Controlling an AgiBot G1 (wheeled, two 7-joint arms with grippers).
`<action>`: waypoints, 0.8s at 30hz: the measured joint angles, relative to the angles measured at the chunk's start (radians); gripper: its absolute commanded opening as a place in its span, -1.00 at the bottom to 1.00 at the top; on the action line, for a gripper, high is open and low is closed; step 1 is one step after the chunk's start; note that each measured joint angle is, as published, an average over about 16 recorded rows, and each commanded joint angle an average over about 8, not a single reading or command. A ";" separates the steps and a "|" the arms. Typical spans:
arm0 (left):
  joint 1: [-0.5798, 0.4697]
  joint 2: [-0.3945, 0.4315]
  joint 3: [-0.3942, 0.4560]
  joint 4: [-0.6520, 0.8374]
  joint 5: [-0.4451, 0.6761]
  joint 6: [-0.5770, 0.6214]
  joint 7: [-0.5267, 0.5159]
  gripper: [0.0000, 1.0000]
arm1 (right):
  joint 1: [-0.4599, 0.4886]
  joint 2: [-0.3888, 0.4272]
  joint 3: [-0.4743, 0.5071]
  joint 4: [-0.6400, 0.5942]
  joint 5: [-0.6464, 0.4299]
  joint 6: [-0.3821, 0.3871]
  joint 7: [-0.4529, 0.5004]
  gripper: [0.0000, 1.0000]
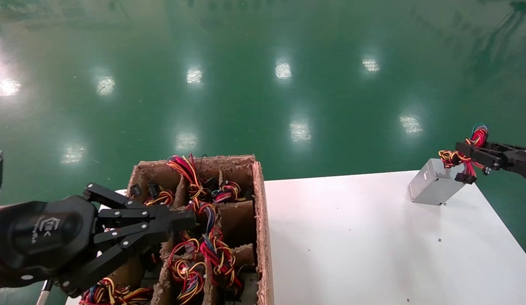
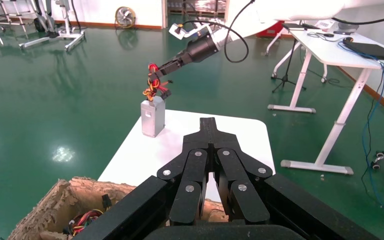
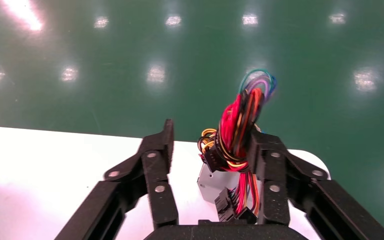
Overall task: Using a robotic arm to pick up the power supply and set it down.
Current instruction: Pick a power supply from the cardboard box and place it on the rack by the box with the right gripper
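Note:
The power supply [image 1: 434, 188], a small grey metal box, stands on end near the far right corner of the white table [image 1: 352, 237]. Its red, yellow and orange wire bundle [image 1: 457, 159] rises from the top. My right gripper [image 1: 466, 154] is open around that bundle. In the right wrist view the wires [image 3: 237, 130] lean against one finger [image 3: 267, 170], the other finger stands well apart, and the grey box [image 3: 215, 182] sits below. My left gripper [image 1: 190, 220] is shut on nothing and hovers over the cardboard crate. The left wrist view shows its tips [image 2: 209, 122] pressed together.
A cardboard crate [image 1: 260, 203] with compartments full of coloured wire bundles [image 1: 212, 250] stands on the left part of the table. Green floor lies beyond the table edges. The left wrist view shows desks [image 2: 330, 50] and stands farther off.

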 measured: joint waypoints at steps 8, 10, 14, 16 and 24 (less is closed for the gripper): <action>0.000 0.000 0.000 0.000 0.000 0.000 0.000 -1.00 | 0.010 0.022 -0.003 0.005 -0.004 -0.018 -0.005 1.00; 0.000 0.000 0.000 0.000 0.000 0.000 0.000 -1.00 | 0.012 0.028 -0.002 0.008 -0.003 -0.023 -0.009 1.00; 0.000 0.000 0.000 0.000 0.000 0.000 0.000 -1.00 | 0.017 0.038 0.000 0.017 0.001 -0.034 -0.021 1.00; 0.000 0.000 0.000 0.000 0.000 0.000 0.000 -1.00 | 0.018 0.042 0.003 0.022 0.004 -0.041 -0.028 1.00; 0.000 0.000 0.000 0.000 0.000 0.000 0.000 -1.00 | 0.017 0.047 0.020 0.044 0.030 -0.072 -0.065 1.00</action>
